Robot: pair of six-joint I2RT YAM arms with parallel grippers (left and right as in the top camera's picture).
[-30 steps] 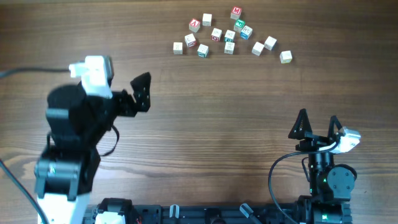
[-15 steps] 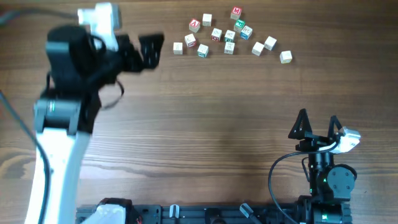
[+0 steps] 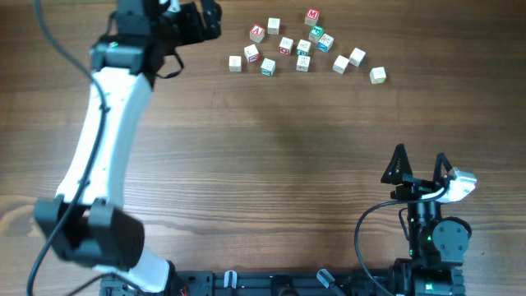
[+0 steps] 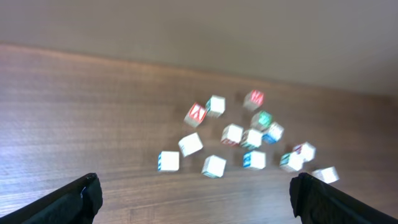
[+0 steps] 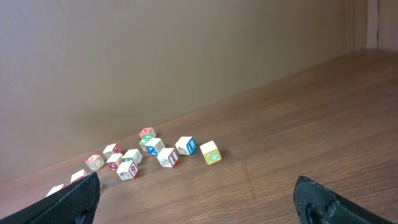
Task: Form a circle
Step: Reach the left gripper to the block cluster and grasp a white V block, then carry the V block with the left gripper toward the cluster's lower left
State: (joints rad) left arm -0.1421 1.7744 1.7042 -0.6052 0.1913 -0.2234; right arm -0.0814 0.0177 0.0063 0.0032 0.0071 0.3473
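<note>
The worktop is shown as brown wood, matte, with a long streaked grain. On its far side the cubes are scattered. They are small, pale wood, square-edged, and printed on their faces in red, green and blue.

No circle is made out. A loose, uneven band is formed instead, denser in the middle, where a few cubes are set just beside one another and some are turned askew. A red-lettered cube is seen at the upper left of the group. A yellow-faced cube is set at the right end, a little apart from the rest.

The left claw is held over the far left of the worktop, just left of the cubes, at the end of the stretched white-and-black left arm. Its two dark fingers are spread wide, and nothing is held or touched. In the left wrist view bare wood is seen in the gap, with the cubes ahead, blurred.

The right claw is found near the front right of the worktop, well apart from the cubes. Its pointed black fingers are likewise spread wide, with nothing gripped or touched between them.
</note>
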